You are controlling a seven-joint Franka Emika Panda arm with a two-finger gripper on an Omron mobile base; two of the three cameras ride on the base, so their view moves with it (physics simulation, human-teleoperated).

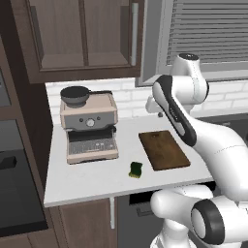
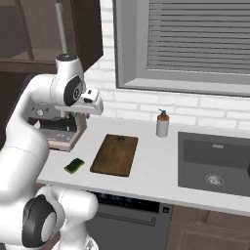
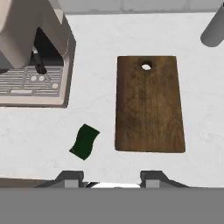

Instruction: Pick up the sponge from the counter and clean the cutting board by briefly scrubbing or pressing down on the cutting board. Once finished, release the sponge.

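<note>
Overhead, the end effector [image 3: 111, 180] is hovering released, its fingertips [image 3: 70, 178] apart and gripping nothing.
Below it, the sponge [image 3: 85, 141] is lying on the counter [image 3: 30, 135], just beside the cutting board [image 3: 148, 103] and near the coffee machine [image 3: 35, 65].

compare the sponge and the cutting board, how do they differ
The sponge is a small green block, while the cutting board is a much larger dark brown wooden slab with visible grain. The cutting board has a hole near its far end; the sponge has none. The sponge lies skewed near the counter's front edge, while the board lies square to it. Both rest flat on the counter, apart, untouched.
</note>
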